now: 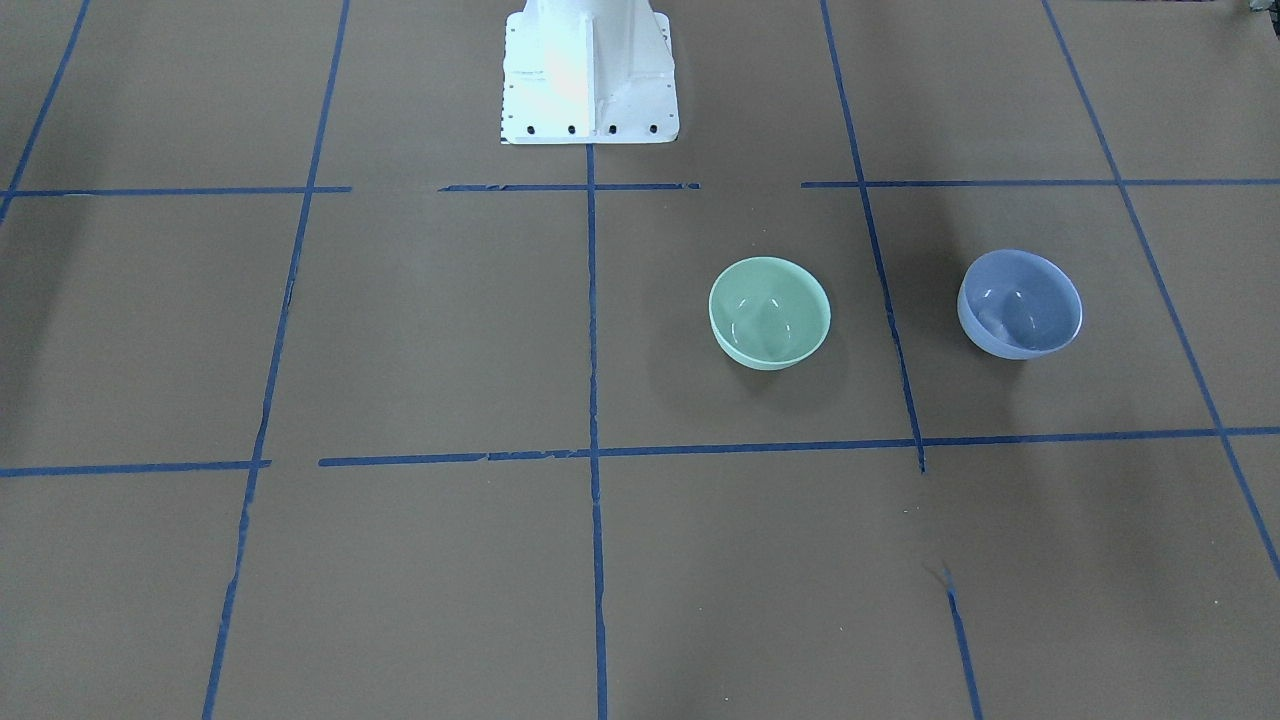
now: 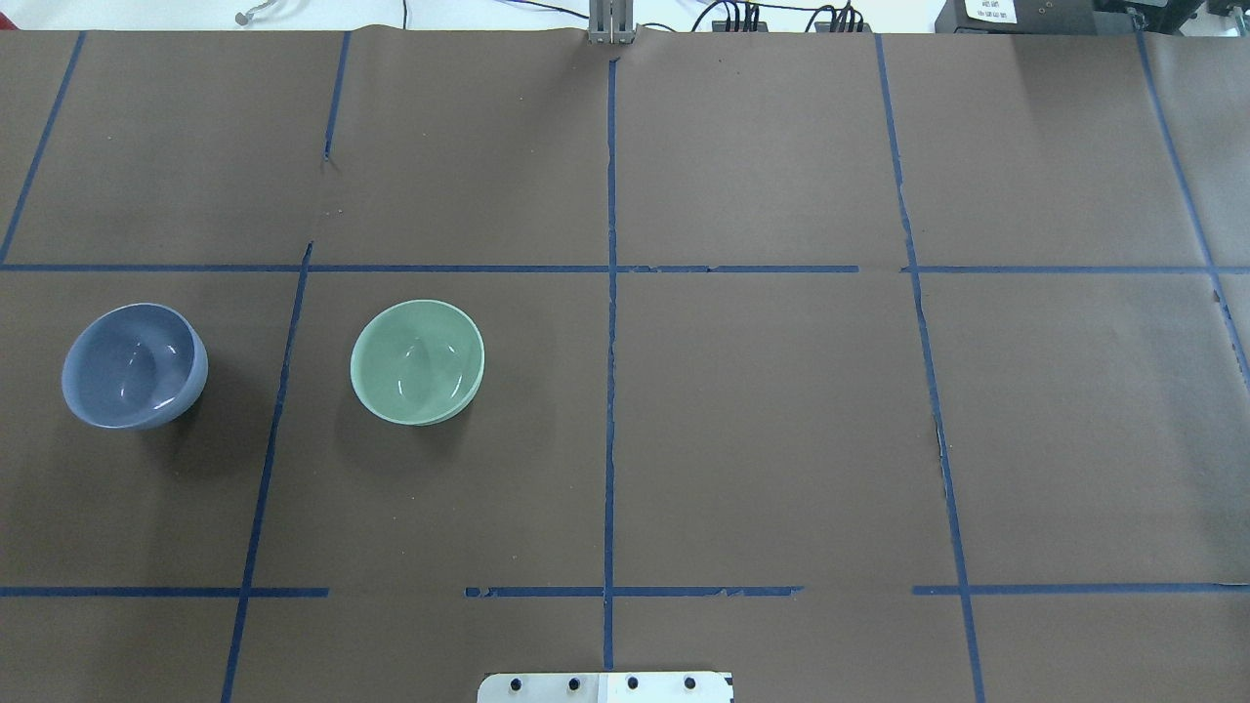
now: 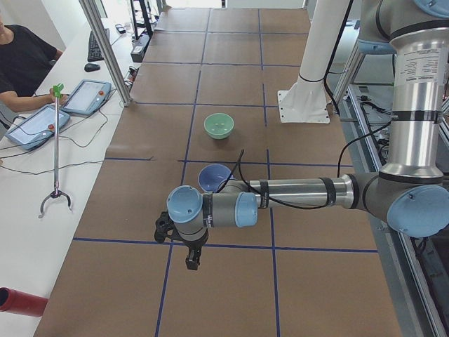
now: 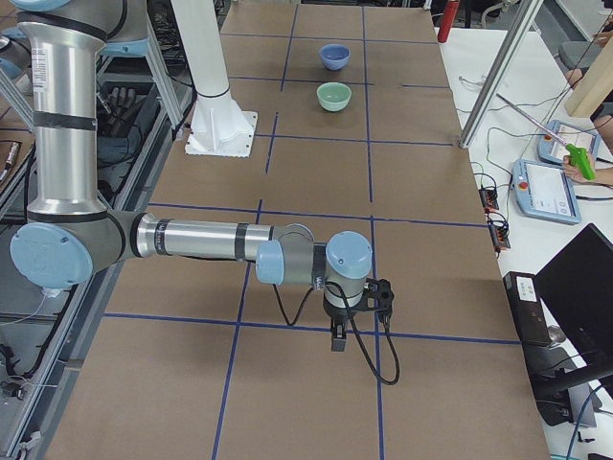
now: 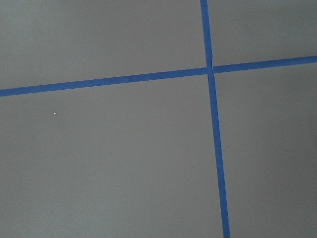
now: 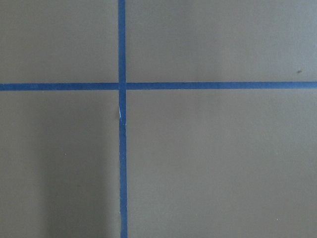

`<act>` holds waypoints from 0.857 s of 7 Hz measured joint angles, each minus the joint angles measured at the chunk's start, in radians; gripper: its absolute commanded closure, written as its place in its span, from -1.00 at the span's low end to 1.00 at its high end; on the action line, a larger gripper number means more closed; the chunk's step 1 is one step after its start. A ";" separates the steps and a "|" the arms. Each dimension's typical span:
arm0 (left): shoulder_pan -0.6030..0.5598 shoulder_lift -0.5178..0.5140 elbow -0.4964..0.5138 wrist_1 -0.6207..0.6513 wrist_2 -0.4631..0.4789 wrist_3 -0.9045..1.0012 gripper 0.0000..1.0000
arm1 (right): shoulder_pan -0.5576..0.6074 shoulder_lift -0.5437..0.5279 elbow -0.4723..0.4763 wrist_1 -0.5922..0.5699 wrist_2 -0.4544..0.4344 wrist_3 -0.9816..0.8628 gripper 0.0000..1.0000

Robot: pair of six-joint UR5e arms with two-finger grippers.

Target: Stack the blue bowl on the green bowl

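Note:
The blue bowl (image 1: 1020,305) stands upright on the brown table at the robot's far left; it also shows in the overhead view (image 2: 134,366). The green bowl (image 1: 769,313) stands upright beside it, nearer the middle (image 2: 417,361), with a gap between them. Both are empty. My left gripper (image 3: 191,263) hangs above the table at the near end of the exterior left view, apart from the blue bowl (image 3: 215,177). My right gripper (image 4: 337,342) hangs far from both bowls (image 4: 334,56). I cannot tell whether either is open. The wrist views show only paper and tape.
The white robot base (image 1: 588,75) stands at the table's middle rear edge. Blue tape lines (image 2: 610,391) divide the brown paper into squares. Beside the table are an operator's tablets (image 3: 34,126), a grabber stick (image 3: 55,154) and an aluminium post (image 3: 105,49).

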 measured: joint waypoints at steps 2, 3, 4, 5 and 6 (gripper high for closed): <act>-0.001 -0.002 -0.008 -0.002 0.000 0.001 -1.00 | 0.000 0.000 0.000 0.001 0.000 0.000 -1.00; -0.001 -0.005 -0.014 -0.004 0.003 0.001 -1.00 | 0.000 0.000 0.000 0.001 0.000 0.000 -1.00; 0.000 -0.012 -0.029 -0.006 0.005 0.001 -1.00 | 0.000 0.000 0.000 0.001 0.000 0.000 -1.00; 0.002 -0.019 -0.048 -0.007 0.006 0.000 -1.00 | 0.000 0.000 0.000 0.000 0.000 0.000 -1.00; 0.006 -0.020 -0.074 -0.008 0.007 -0.019 -1.00 | 0.000 0.000 0.000 0.000 0.000 0.000 -1.00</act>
